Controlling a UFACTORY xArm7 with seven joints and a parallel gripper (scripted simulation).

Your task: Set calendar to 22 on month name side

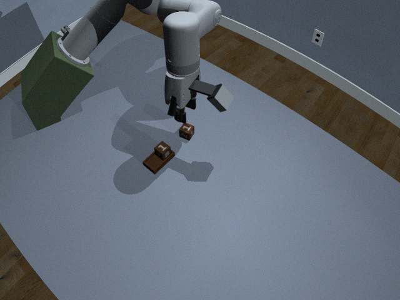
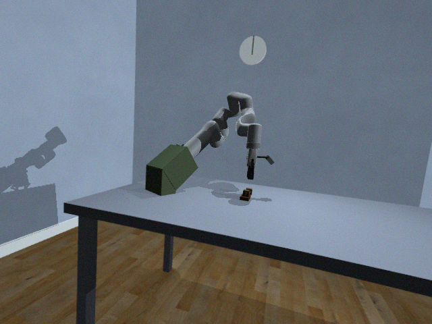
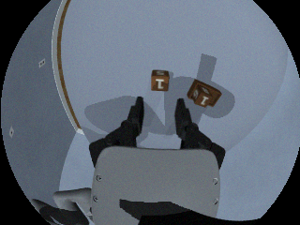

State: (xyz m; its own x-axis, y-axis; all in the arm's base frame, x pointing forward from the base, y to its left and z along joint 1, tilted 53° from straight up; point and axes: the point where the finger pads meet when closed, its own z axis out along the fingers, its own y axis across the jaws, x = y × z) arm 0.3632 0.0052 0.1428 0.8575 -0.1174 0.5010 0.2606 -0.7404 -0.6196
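The tray (image 1: pixel 153 163) (image 2: pixel 244 198) (image 3: pixel 214 90) is brown and lies on the table. One brown cube (image 1: pixel 162 149) (image 2: pixel 246 192) (image 3: pixel 203 97) is in the tray's far end in the top view, a 1 on top; whether it sits fully flat is unclear. The other cube (image 1: pixel 186 131) (image 2: pixel 250 190) (image 3: pixel 159 81) stands on the table beyond the tray, a 1 on top and a 2 on a side. The month's name is not readable. My gripper (image 1: pixel 185 112) (image 2: pixel 250 177) (image 3: pixel 159 105) is partly open and empty, pointing down above the loose cube.
The green base block (image 1: pixel 54 84) (image 2: pixel 172 169) carries the arm at the table's left. The wrist camera's bracket (image 1: pixel 203 87) (image 2: pixel 262 156) sticks out sideways from the gripper. Arm shadows fall around the tray and the cubes.
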